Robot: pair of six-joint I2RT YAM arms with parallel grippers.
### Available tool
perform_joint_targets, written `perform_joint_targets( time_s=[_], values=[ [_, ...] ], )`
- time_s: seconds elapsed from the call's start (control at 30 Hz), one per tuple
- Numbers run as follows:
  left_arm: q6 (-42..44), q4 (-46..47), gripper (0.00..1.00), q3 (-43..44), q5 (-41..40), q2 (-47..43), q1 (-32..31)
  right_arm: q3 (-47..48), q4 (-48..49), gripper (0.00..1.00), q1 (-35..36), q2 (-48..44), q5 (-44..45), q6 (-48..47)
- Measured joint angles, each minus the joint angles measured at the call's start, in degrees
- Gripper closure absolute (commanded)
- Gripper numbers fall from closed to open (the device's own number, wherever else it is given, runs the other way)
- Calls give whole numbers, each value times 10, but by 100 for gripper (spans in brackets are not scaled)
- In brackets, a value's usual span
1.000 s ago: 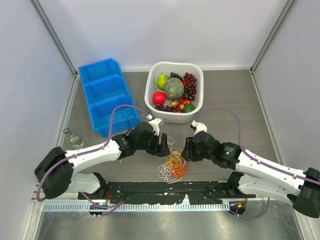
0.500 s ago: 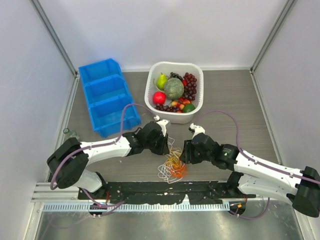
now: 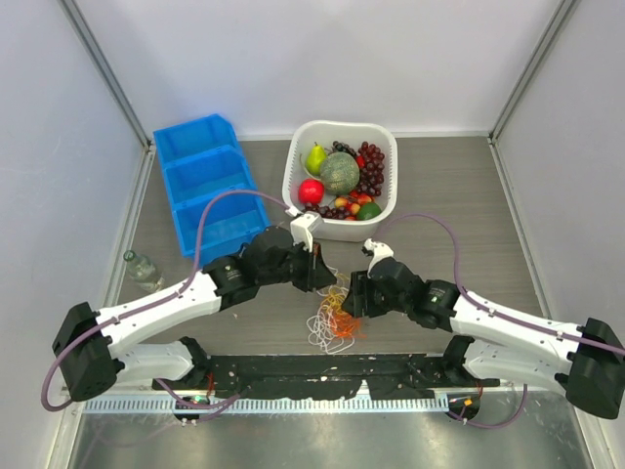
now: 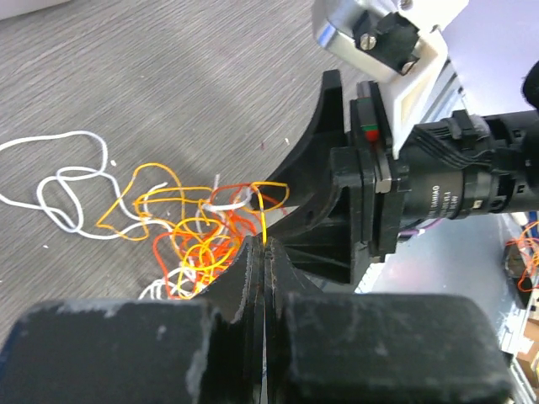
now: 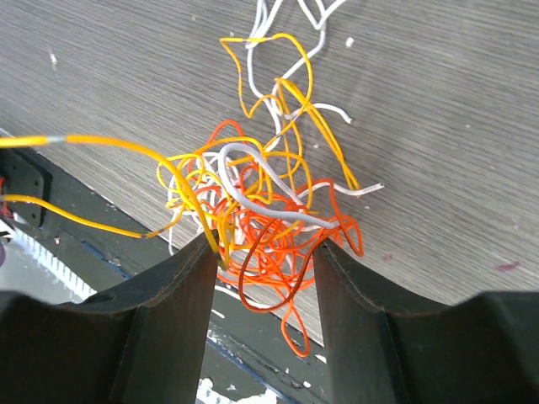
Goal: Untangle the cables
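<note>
Standing behind the cables (image 3: 335,320): fruit basket (image 3: 356,231), blue bins (image 3: 205,186).

Seen from the top camera, the cables (image 3: 337,318) are too small for me to follow any single cord. My left gripper (image 3: 326,282) and right gripper (image 3: 349,297) cover the upper side of the tangle. In my left wrist view my own fingers (image 4: 362,353) are dark and blurred, and one yellow cord (image 4: 264,223) goes out of sight in the seam between them. In my right wrist view two yellow strands (image 5: 101,145) are cut by the left edge, and a white strand (image 5: 318,25) by the top edge.
</note>
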Motion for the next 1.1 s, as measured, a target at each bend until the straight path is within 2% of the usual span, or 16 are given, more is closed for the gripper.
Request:
perform_joint_targets(
  time_s=[0.13,0.27,0.6,0.83,1.0,1.1],
  values=[
    [-13,-5,100,8,12,-8,0,0,43,45,6,3,-19,1],
    [-31,-6,100,27,35,-29,0,-10,96,48,14,-2,-3,17],
    [-72,12,100,127,92,-75,0,-63,132,61,14,13,129,112],
    [-57,-3,100,259,96,-86,0,-67,85,60,-10,25,187,137],
    [-20,-51,100,338,41,-89,0,-51,13,50,-28,1,199,118],
    [-4,-74,100,360,10,-89,0,-18,-36,50,-28,-29,199,77]
  ],
)
